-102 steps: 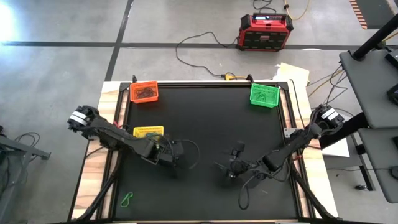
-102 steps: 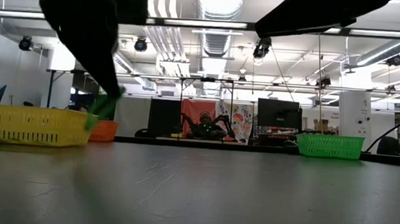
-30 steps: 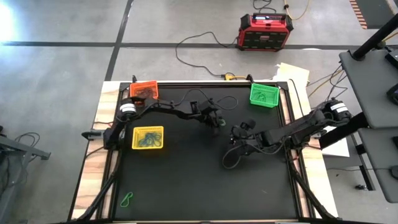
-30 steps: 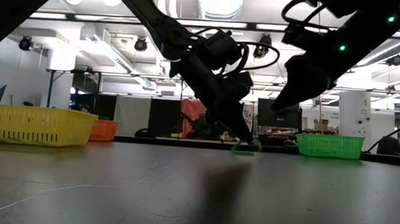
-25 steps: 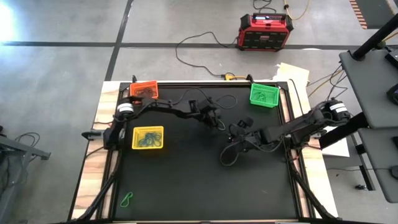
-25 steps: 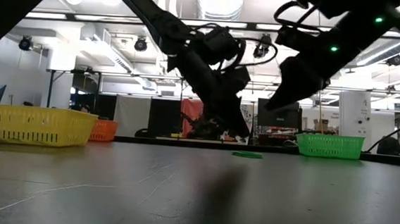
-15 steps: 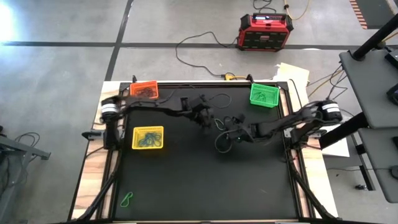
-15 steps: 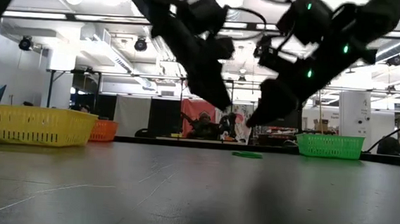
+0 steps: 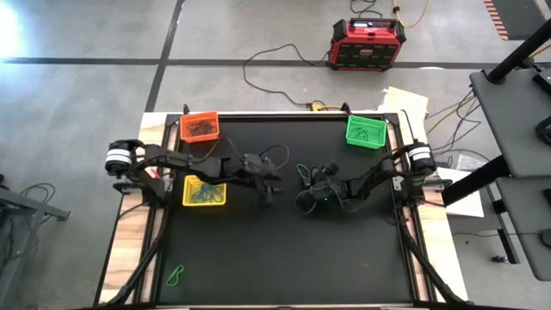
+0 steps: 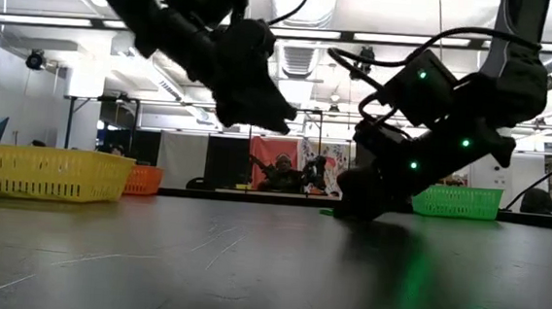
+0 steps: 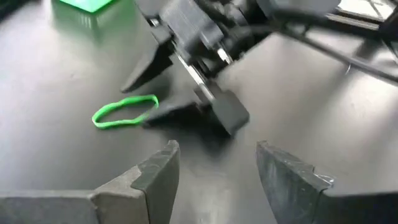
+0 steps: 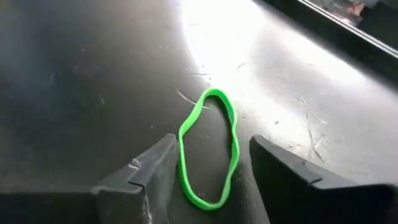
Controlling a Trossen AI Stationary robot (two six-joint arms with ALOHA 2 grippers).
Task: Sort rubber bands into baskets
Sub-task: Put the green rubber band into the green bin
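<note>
- Stray green rubber band [image 9: 176, 275] lies on the black surface at the near left corner; well apart from both arms.
- Left tool [image 9: 269, 191] hangs mid-surface, fingers apart and empty, just beside the yellow basket [image 9: 205, 190].
- Right tool [image 12: 202, 180] is low over the target green band [image 12: 208, 149], fingers spread either side of it, nothing gripped yet. Band lies flat mid-surface, free of both tools.
- Handling guess: near-weightless, limp, thin; it will flex and may slide or flick off the fingers. Best to pinch across one long strand with the tips pressed to the surface.
- Far edge: orange basket [image 9: 200, 127] left, green basket [image 9: 365, 132] right, the likely drop.
</note>
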